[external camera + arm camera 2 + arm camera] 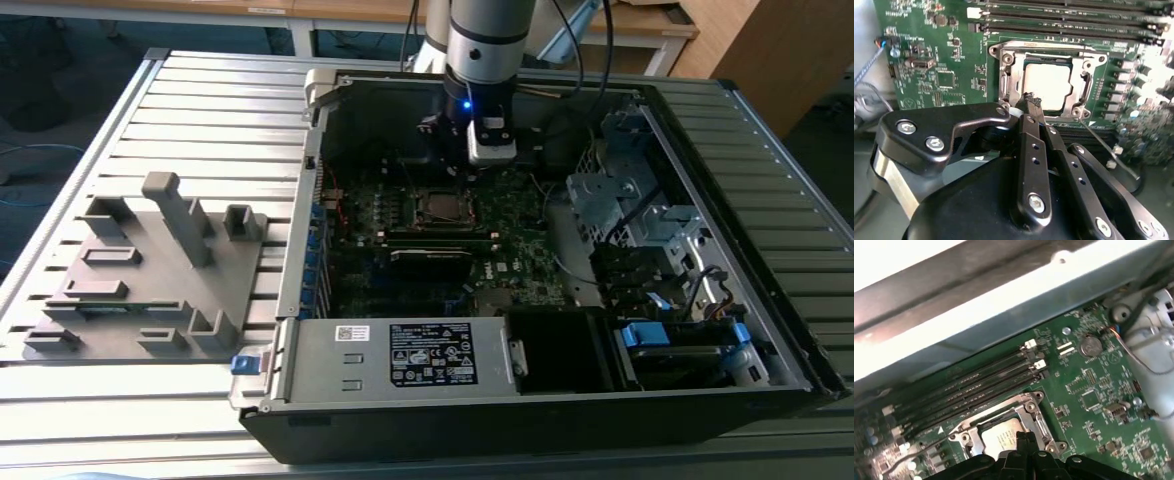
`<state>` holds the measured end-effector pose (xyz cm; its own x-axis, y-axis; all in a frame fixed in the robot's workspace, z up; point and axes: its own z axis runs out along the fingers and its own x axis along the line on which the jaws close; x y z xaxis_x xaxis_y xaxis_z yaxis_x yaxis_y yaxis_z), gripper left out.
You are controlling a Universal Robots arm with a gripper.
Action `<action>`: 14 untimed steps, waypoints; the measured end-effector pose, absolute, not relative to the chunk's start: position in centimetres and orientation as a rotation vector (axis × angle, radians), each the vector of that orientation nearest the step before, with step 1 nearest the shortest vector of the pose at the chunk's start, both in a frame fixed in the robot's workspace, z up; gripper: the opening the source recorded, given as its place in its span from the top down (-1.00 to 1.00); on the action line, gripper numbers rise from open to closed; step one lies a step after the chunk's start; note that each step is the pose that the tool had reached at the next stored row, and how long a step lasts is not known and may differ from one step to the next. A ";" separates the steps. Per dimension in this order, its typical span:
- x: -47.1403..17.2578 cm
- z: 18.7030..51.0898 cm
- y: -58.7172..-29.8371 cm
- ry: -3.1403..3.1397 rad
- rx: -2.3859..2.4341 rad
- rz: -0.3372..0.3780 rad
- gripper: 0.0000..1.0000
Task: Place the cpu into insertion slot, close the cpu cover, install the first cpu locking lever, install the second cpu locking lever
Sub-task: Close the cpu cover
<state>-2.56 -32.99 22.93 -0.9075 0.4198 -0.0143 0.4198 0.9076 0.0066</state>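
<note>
A metal table (200, 100) with a top of parallel ribbed slats is used as the support. Two items are laid directly on it. An open black computer case (534, 435) is set toward the exterior view's right. A grey holder plate (134, 300) with upright posts is set just beside it, toward the exterior view's left.

Silver-grey arm (483, 40) with a blue light (467, 103); black pincer (1032, 102) linkages studded with silver screws (1036, 202).
</note>
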 end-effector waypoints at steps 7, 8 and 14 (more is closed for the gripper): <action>-2.6 22.9 -33.0 3.087 0.492 0.007 0.79; -2.6 22.9 -33.0 3.091 0.470 0.007 0.79; -2.6 22.8 -33.0 3.106 0.361 0.008 0.79</action>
